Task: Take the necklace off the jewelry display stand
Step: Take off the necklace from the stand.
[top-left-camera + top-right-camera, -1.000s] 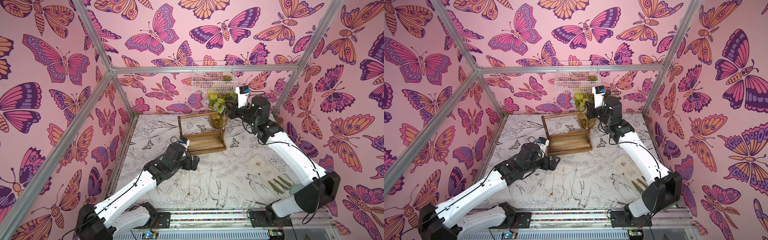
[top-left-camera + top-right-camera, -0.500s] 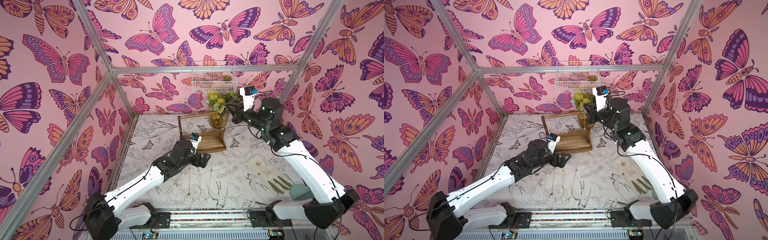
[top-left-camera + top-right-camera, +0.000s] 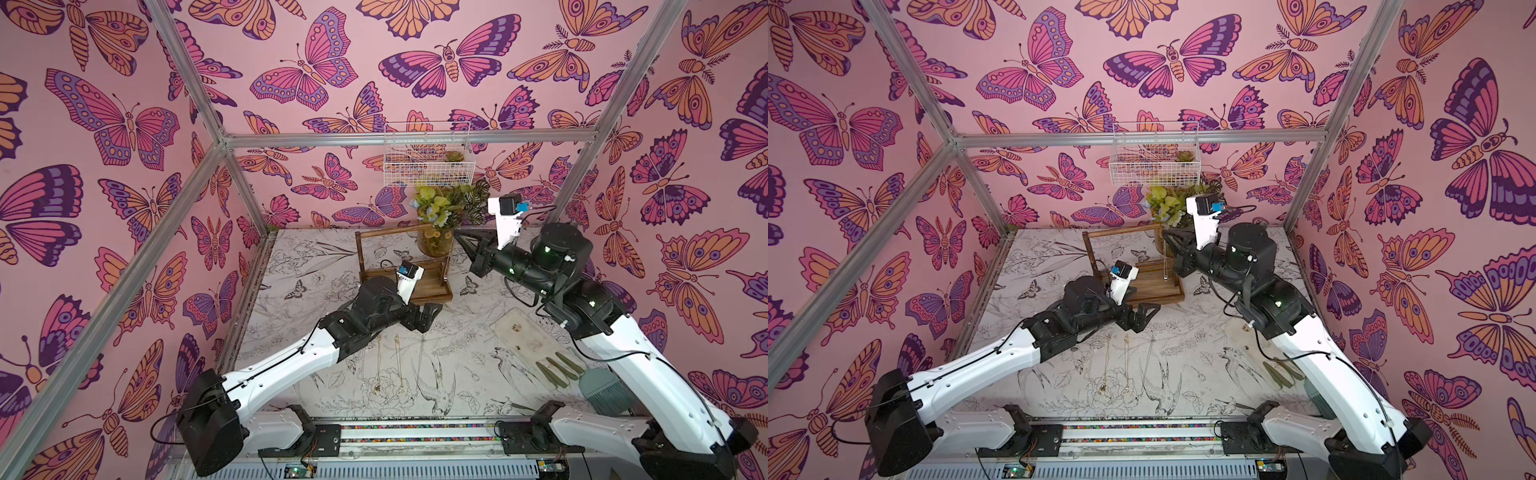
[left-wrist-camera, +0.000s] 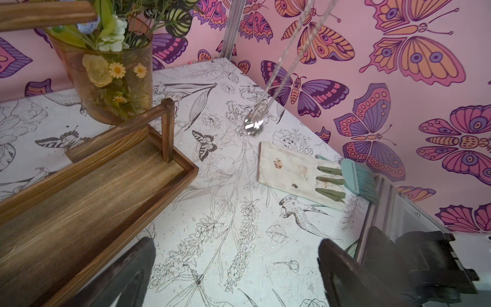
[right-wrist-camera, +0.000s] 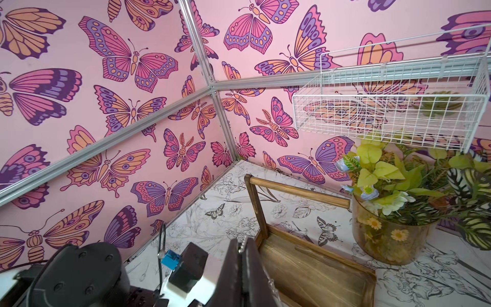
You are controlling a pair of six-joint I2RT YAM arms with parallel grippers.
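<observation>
Our right gripper is pressed together on the fine silver necklace. Its chain hangs free, the round pendant over open table just beside the jewelry display stand, seemingly clear of the frame. Our left gripper stands spread wide before the grained wooden base's front edge.

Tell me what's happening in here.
The right gripper is shut on a silver necklace, which dangles freely beside the wooden jewelry display stand, apparently off its top bar. The left gripper hangs open and empty, raised in front of the stand's tray. Other thin chains lie flat on the table.
</observation>
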